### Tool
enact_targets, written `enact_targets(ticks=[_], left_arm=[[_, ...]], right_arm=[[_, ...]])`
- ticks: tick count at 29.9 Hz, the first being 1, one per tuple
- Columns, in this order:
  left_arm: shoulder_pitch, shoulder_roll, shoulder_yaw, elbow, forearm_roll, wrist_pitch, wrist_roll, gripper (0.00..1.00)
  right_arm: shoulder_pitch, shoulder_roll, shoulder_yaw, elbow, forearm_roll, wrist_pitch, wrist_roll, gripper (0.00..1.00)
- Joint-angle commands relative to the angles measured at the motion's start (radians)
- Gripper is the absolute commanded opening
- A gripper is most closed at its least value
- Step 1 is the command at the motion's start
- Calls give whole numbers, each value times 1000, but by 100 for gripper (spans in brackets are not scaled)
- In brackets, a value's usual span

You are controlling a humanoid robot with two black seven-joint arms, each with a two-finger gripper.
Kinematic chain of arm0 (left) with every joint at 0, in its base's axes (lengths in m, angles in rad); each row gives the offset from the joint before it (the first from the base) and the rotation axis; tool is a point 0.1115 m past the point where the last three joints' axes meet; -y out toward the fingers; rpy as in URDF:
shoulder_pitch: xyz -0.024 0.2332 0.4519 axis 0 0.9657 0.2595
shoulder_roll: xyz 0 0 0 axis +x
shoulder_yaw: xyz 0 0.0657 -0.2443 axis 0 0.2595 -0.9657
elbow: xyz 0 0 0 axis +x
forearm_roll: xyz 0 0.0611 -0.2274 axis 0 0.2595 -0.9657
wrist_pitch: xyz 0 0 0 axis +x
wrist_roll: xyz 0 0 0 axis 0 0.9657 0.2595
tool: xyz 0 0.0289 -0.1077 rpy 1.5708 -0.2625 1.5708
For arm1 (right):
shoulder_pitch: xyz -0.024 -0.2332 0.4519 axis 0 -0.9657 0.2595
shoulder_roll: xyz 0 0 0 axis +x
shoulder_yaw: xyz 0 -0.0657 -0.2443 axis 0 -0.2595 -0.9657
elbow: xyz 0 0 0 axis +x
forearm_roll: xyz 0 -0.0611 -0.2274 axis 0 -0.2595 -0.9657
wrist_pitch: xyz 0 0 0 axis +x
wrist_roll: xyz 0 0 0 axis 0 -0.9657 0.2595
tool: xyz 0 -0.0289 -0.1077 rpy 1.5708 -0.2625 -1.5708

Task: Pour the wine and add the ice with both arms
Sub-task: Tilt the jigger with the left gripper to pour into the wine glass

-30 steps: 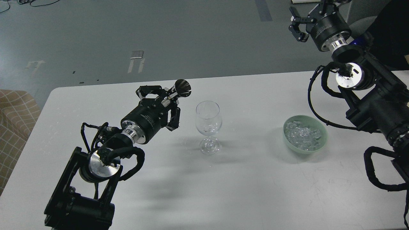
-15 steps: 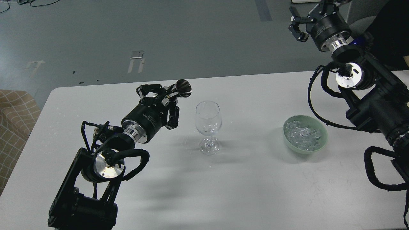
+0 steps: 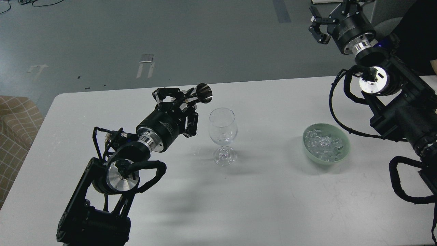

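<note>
On the smooth white desk (image 3: 273, 205), the left gripper (image 3: 184, 102) had its jaws clamped on a shiny metal jigger, its round mouth tipped up. It had slid right, nearer the clear stemmed wine glass (image 3: 222, 131) than a second before. Ice (image 3: 324, 143), glassy cubes, lay heaped in the pale green bowl (image 3: 344, 150). The right gripper (image 3: 322, 24) stayed raised, jaws spread, empty.

grey floor (image 3: 170, 37) — checked brown cushion (image 3: 15, 136)
</note>
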Motion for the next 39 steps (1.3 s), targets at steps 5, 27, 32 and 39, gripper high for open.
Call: enact_targets(ticks=[5, 27, 32, 39], left_arm=[[1, 0, 15, 2, 62, -12, -4, 0], [0, 20, 38, -5, 252, -66, -4, 0], [-3, 18, 41, -14, 277, -70, -1, 0], [-8, 29, 90, -21, 364, -70, 1, 0]], right_arm=[[0, 2, 0, 0, 0, 0, 1, 100], [-3, 4, 0, 0, 0, 0, 1, 100], [-3, 0, 2, 0, 0, 0, 1, 100], [-3, 0, 2, 0, 0, 0, 1, 100]])
